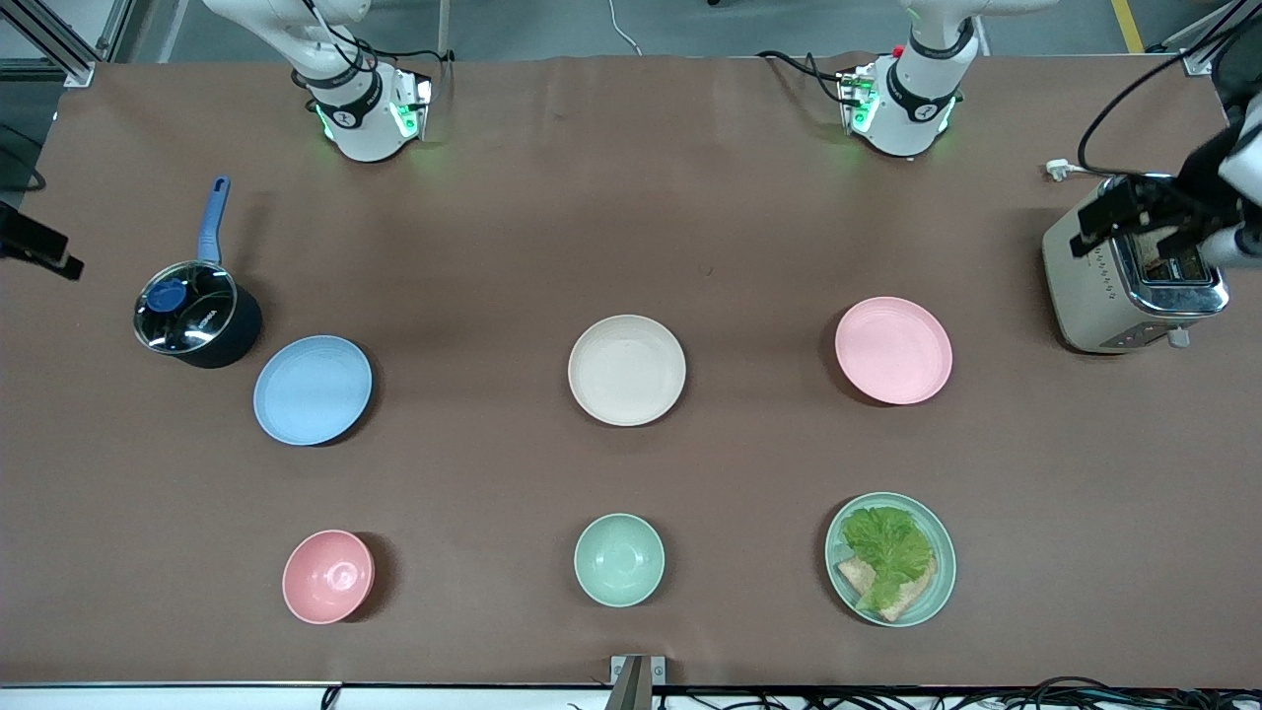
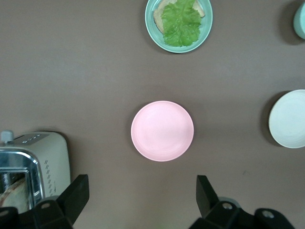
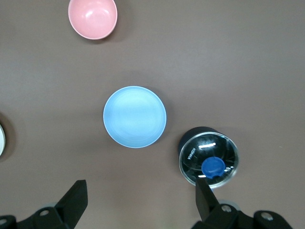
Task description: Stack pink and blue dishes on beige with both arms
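Nearest the front camera I'm seeing a row of three: small pink bowl (image 1: 328, 577) toward the right arm's end, mint-green bowl (image 1: 619, 559) in the middle, green plate (image 1: 938, 552) with lettuce (image 1: 890, 544) and bread (image 1: 902, 599) toward the left arm's end.

Next row, farther from the camera, is holding the task plates, all flat on the brown table (image 1: 631, 227) and well apart. Beige plate (image 1: 627, 370) is sitting mid-table, nothing on it. Blue plate (image 1: 313, 390) is lying toward the right arm's end, just beside the lidded dark saucepan (image 1: 197, 316); can't tell if they're touching. Pink plate (image 1: 893, 350) is lying toward the left arm's end, with the toaster (image 1: 1134, 276) near the table edge at that end.

I'm reading the left gripper (image 2: 143, 188) as hovering high over the pink plate, fingers spread wide, nothing between them. In the front view it's showing at the frame edge over the toaster (image 1: 1149, 222).

Right gripper (image 3: 140, 191) is hovering high over the blue plate, fingers also spread wide and empty; saucepan is showing beside one fingertip in its wrist view. In the front view only a dark bit of it is poking in at the frame edge (image 1: 35, 247).
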Tool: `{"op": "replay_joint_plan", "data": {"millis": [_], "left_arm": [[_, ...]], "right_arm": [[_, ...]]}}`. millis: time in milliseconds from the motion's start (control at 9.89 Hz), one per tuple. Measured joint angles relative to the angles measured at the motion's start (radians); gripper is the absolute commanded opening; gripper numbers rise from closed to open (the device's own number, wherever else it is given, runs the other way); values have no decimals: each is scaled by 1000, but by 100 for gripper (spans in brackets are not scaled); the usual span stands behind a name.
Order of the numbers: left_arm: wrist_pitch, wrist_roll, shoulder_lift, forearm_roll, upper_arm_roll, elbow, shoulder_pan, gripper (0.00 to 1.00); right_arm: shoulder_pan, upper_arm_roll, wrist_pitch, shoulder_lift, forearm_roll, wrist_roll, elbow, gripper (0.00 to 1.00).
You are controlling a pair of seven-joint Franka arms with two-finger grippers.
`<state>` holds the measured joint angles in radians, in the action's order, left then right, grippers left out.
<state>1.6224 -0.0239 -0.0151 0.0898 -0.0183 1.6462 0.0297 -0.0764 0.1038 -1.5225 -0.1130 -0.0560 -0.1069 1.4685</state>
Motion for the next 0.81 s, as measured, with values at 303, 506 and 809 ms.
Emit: {"op": "replay_joint_plan", "data": {"millis": [303, 506, 809], "left_arm": [[251, -167, 48, 82, -35, 239, -4, 100], [355, -292, 112, 154, -49, 340, -6, 97], [440, -379, 213, 197, -79, 433, -8, 82]], "right_arm": [[-3, 54, -167, -167, -81, -145, 77, 100], [-5, 110, -344, -223, -173, -331, 208, 100], [-10, 164, -546, -298, -346, -587, 386, 100]]}}
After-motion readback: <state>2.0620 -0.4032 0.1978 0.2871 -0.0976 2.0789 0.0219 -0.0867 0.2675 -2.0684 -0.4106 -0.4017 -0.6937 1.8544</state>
